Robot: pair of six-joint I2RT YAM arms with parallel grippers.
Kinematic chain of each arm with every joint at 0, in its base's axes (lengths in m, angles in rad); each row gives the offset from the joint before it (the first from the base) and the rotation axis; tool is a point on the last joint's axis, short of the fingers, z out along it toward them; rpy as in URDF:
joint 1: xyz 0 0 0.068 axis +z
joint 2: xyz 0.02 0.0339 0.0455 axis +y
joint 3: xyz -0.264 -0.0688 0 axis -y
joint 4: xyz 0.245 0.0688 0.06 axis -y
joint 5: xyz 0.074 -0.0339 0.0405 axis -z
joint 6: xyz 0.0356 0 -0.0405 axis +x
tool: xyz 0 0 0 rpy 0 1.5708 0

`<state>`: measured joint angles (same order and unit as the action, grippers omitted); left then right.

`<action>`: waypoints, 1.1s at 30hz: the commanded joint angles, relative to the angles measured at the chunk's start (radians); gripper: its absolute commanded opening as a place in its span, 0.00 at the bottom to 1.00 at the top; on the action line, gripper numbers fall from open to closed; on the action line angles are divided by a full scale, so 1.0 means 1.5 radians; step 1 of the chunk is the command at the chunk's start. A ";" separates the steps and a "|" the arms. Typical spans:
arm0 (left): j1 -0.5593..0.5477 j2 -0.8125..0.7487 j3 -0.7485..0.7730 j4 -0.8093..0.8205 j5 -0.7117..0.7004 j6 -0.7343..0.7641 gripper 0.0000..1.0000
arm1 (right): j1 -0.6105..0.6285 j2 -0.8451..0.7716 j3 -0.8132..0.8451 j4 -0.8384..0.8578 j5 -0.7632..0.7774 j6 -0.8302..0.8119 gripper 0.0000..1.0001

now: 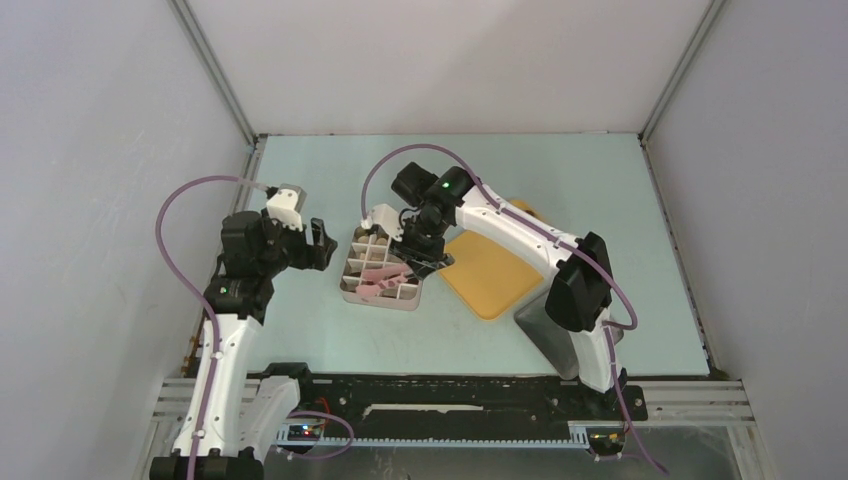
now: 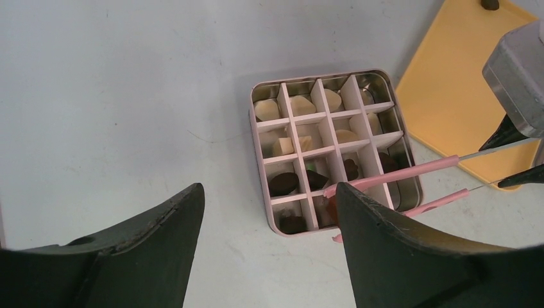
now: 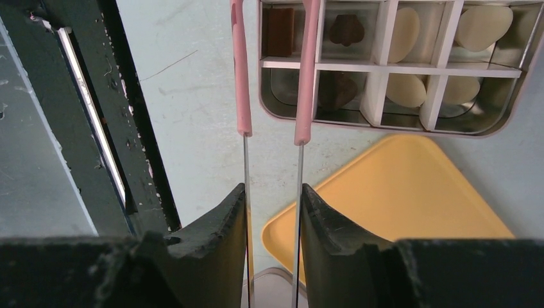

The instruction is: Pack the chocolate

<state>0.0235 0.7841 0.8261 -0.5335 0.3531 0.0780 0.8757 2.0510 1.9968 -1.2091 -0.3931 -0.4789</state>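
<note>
Clenching pink tongs (image 3: 242, 77) in my right pincer (image 3: 272, 192), left pincer (image 2: 269, 189) released and empty. Chocolate (image 2: 301, 106) fills most cells of the box (image 2: 253, 128) mid-tabletop (image 1: 560, 170); one corner cell looks bare, and one dark piece (image 2: 491, 4) waits on the tray (image 2: 449, 96).

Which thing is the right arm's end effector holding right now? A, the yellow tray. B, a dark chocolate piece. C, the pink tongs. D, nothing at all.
C: the right wrist view shows the right end effector with the two thin metal arms of the pink tongs lying against the inner faces of its fingers.
</note>
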 commanded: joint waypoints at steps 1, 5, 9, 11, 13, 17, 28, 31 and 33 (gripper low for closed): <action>0.008 -0.012 -0.015 0.024 0.018 -0.004 0.79 | -0.002 -0.013 0.031 0.001 -0.009 0.005 0.36; 0.009 -0.012 -0.015 0.024 0.020 -0.004 0.79 | -0.008 -0.013 0.031 0.001 -0.014 0.010 0.38; 0.011 -0.013 -0.017 0.025 0.022 -0.004 0.79 | -0.011 -0.018 0.034 0.002 -0.021 0.012 0.35; 0.011 -0.013 -0.018 0.026 0.022 -0.005 0.79 | -0.014 -0.024 0.038 0.001 -0.023 0.013 0.32; 0.011 -0.013 -0.019 0.026 0.023 -0.005 0.79 | -0.017 -0.032 0.043 -0.002 -0.021 0.014 0.31; 0.012 -0.012 -0.018 0.024 0.025 -0.004 0.79 | -0.033 -0.069 0.034 -0.003 -0.008 0.013 0.27; 0.013 -0.008 -0.019 0.019 0.014 0.004 0.79 | -0.229 -0.272 -0.213 0.086 0.059 0.024 0.24; 0.014 -0.005 -0.019 0.019 0.014 0.004 0.79 | -0.327 -0.301 -0.279 0.121 0.097 0.057 0.25; 0.013 -0.002 -0.019 0.019 0.015 0.003 0.79 | -0.393 -0.310 -0.315 0.141 0.125 0.075 0.25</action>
<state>0.0357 0.7822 0.8181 -0.5331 0.3702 0.0788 0.4370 1.6234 1.6150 -1.0935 -0.3092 -0.4351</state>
